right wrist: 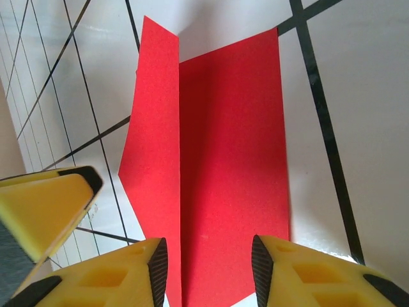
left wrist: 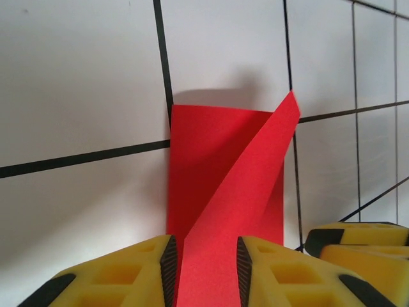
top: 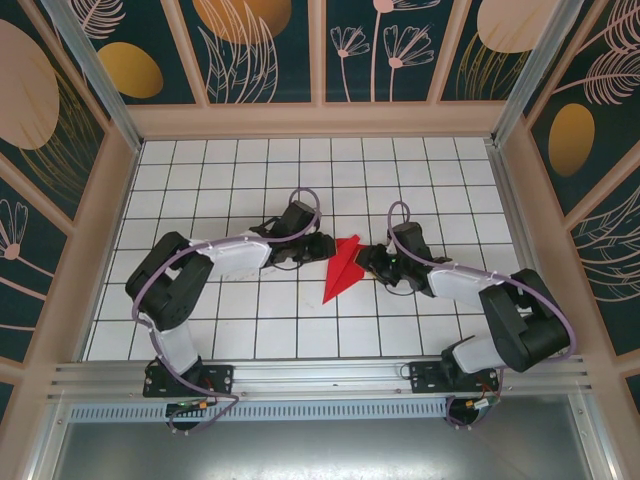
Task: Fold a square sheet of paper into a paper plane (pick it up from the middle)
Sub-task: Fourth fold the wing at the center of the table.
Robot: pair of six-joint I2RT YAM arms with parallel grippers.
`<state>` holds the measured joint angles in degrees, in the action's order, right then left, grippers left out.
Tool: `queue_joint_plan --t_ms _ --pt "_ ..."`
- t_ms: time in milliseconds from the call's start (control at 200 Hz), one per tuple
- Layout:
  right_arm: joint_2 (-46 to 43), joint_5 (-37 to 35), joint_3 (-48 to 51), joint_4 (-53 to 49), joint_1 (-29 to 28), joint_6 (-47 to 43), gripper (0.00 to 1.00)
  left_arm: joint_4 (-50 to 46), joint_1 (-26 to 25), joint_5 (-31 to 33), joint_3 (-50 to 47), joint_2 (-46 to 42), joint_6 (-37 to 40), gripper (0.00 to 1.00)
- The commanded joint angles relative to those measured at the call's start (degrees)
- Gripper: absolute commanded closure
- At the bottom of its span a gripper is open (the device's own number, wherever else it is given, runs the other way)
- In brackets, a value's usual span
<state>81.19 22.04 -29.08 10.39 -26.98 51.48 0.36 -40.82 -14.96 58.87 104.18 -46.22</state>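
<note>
The paper plane (top: 343, 268) lies near the middle of the table (top: 250, 180), a narrow bright red dart with its point toward the arms' bases and its broad end toward the back wall; the table beneath it is white, ruled by thin black lines into a grid of square tiles, and the paper crosses several of those lines; from the left wrist the paper plane (left wrist: 223, 192) has one flap rising at a slant off the flat layer, throwing a soft shadow on the white tile beyond it; from the right wrist the paper plane (right wrist: 230, 160) shows a straight crease with one side tilted up beside it; the left claw (top: 318, 248) sits just to the left of the plane and the right claw (top: 368, 258) just to its right, both low over the table; the left claw (left wrist: 206, 246) is released, its yellow fingers apart with the red flap running between them; the right claw (right wrist: 208, 246) is likewise released, its fingers spread over the paper; around the table stand walls (top: 260, 50) of dark teal panels painted with pale plants and gold ovals, set in light wooden frames; on the near side of the plane, past the last tiles, a metal rail (top: 320, 375) carries the arms' bases.
</note>
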Motion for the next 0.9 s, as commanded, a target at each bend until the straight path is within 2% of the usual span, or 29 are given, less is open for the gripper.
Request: queue_joint_plan --t_ms 0,280,896 --pt "1.3 -2.1 0.0 -0.6 -0.4 1.7 0.57 -2.6 -0.1 -1.4 2.5 1.5 3.1 0.65" --pt "4.3 -0.8 0.7 1.6 -0.8 2.3 0.57 -3.9 -0.1 -2.9 3.8 3.9 4.8 0.62" --pt "7.0 2.7 -1.4 6.7 -1.1 2.8 0.58 -5.0 -0.1 -5.4 4.1 8.1 5.6 0.70"
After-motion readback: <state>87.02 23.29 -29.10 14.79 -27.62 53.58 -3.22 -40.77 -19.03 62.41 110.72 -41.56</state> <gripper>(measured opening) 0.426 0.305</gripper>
